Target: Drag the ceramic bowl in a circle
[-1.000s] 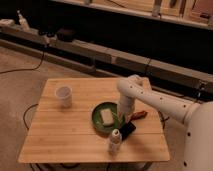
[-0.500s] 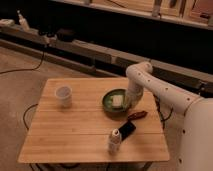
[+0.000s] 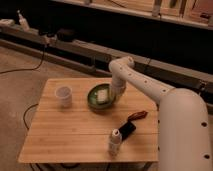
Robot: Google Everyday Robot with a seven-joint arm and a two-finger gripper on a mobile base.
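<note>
The ceramic bowl is a wide, shallow dark-green dish held just over the wooden table, just behind the table's middle. A pale yellowish block lies in it. My gripper hangs from the white arm and reaches down onto the bowl's right rim. The small white cup stands to the left of the bowl, a little apart from it.
A small white bottle stands near the table's front edge. A black object and a reddish-brown object lie to the right of the middle. My white arm and body fill the right side. A dark shelf runs behind the table.
The bowl has moved with my gripper: first back and to the right, then left towards the cup. The arm has swung left with it.
</note>
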